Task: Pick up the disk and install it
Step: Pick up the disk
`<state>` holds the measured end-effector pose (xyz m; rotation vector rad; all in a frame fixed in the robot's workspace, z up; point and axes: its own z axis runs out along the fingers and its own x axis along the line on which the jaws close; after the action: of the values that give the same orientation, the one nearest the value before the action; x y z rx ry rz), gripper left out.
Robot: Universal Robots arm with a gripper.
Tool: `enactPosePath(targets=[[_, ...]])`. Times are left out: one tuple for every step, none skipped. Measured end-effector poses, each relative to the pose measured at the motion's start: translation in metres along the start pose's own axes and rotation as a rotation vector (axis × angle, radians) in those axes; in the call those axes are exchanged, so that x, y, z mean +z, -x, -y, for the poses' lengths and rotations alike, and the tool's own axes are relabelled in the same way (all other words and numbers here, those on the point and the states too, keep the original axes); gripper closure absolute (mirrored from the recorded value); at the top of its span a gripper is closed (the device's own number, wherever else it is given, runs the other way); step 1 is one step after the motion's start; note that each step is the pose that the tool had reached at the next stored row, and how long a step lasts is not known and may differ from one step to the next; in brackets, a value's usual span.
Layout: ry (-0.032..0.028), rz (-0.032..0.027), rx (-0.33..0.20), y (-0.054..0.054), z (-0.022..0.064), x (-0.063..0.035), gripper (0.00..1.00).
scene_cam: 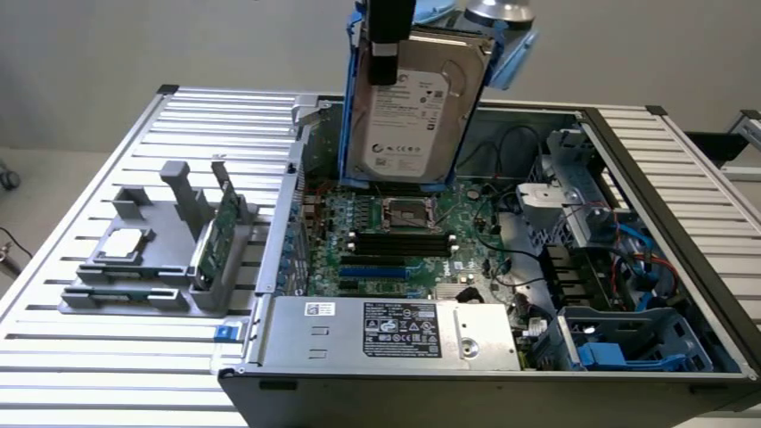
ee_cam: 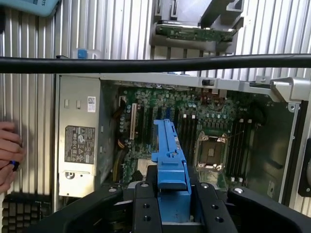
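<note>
One disk [scene_cam: 416,107], upright in its blue carrier, hangs above the open computer case [scene_cam: 476,397], lower edge over the motherboard [scene_cam: 405,241], free room beneath. Tool [ee_cam: 176,194] points straight down, clenched on the carrier's top edge, over the slatted bench [scene_cam: 107,357].

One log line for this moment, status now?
gripper: shut on disk | disk: held upright above open computer case | install: not yet done

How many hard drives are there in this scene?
1: the disk in its blue carrier, held by the gripper above the open computer case. Others may be hidden inside the bays.
</note>
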<state>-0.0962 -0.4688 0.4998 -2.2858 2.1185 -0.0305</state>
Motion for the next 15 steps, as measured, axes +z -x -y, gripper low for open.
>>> enactPosePath(targets=[[0.0000, 0.0000, 0.000, -0.002, 0.0044, 0.0002, 0.67], [-0.0001, 0.0001, 0.000, -0.004, 0.0087, 0.0003, 0.67], [-0.0001, 0.0000, 0.000, -0.006, 0.0131, 0.0004, 0.67], [-0.0001, 0.0001, 0.000, -0.008, 0.0177, 0.0006, 0.67], [-0.0001, 0.0001, 0.000, -0.009, 0.0220, 0.0007, 0.67], [-0.0001, 0.0001, 0.000, -0.012, 0.0264, 0.0009, 0.67], [-0.0001, 0.0001, 0.000, -0.014, 0.0307, 0.0010, 0.67], [-0.0001, 0.0001, 0.000, -0.016, 0.0350, 0.0011, 0.67], [-0.0001, 0.0001, 0.000, -0.018, 0.0391, 0.0012, 0.67], [-0.0001, 0.0001, 0.000, -0.020, 0.0430, 0.0014, 0.67], [-0.0001, 0.0001, 0.000, -0.023, 0.0466, 0.0014, 0.67], [-0.0001, 0.0001, 0.000, -0.025, 0.0500, 0.0016, 0.67], [-0.0001, 0.0000, 0.000, -0.028, 0.0532, 0.0016, 0.67], [0.0000, 0.0000, 0.000, -0.030, 0.0563, 0.0017, 0.67], [-0.0001, 0.0001, 0.000, -0.033, 0.0596, 0.0018, 0.67]])
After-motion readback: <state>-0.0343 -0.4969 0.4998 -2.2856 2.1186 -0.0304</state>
